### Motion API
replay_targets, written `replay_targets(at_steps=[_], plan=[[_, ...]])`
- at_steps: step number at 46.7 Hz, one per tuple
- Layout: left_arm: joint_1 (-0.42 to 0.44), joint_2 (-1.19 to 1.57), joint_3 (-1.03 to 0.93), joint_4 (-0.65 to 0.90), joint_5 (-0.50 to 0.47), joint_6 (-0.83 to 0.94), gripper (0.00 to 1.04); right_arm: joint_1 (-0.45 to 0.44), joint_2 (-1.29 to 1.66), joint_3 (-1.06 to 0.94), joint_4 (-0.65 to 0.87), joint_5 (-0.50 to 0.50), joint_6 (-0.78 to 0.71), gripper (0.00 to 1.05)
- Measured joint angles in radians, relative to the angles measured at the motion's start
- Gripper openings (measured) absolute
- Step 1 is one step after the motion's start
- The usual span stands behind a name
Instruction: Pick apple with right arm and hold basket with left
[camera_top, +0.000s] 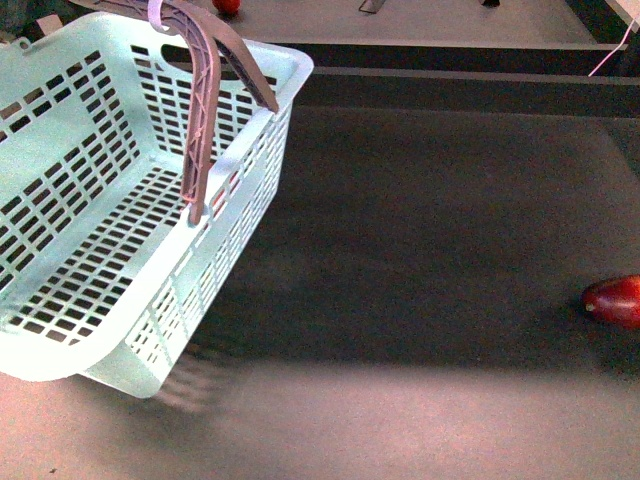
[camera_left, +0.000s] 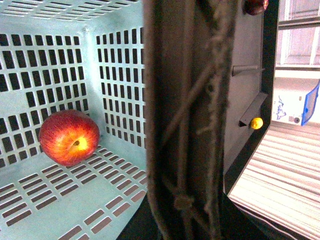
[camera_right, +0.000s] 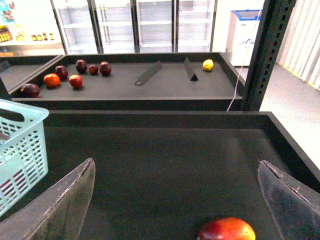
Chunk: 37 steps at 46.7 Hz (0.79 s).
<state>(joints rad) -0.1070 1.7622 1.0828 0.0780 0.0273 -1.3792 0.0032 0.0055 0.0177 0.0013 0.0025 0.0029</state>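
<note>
Upper left, front view: basket tilted; left gripper unseen, its hold cannot be told. Apple on basket floor, beside handle. Right gripper wide open, empty, over dark red fruit. Apple step judged complete; next move calls for holding basket level.

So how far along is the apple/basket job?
Done: the apple lies inside the basket. In hand: basket hangs tilted from its handle; left claw's grip is hidden. The right claw is open and empty by another red fruit. Left: apparently only holding the basket.
</note>
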Motion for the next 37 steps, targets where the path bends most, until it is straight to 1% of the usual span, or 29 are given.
replay_targets(at_steps=[4,11,17,30,37], plan=[[0.019,0.0,-0.051,0.063,-0.016,-0.023,0.06,0.0,0.0,0.0,0.0,0.0,0.0,0.96],[0.033,-0.038,-0.133,0.152,0.006,-0.023,0.06,0.0,0.0,0.0,0.0,0.0,0.0,0.96],[0.058,-0.123,-0.222,0.184,0.01,-0.047,0.06,0.0,0.0,0.0,0.0,0.0,0.0,0.96],[0.113,-0.159,-0.331,0.158,-0.004,-0.06,0.06,0.0,0.0,0.0,0.0,0.0,0.0,0.96],[0.121,-0.148,-0.351,0.132,-0.012,-0.054,0.06,0.0,0.0,0.0,0.0,0.0,0.0,0.96]])
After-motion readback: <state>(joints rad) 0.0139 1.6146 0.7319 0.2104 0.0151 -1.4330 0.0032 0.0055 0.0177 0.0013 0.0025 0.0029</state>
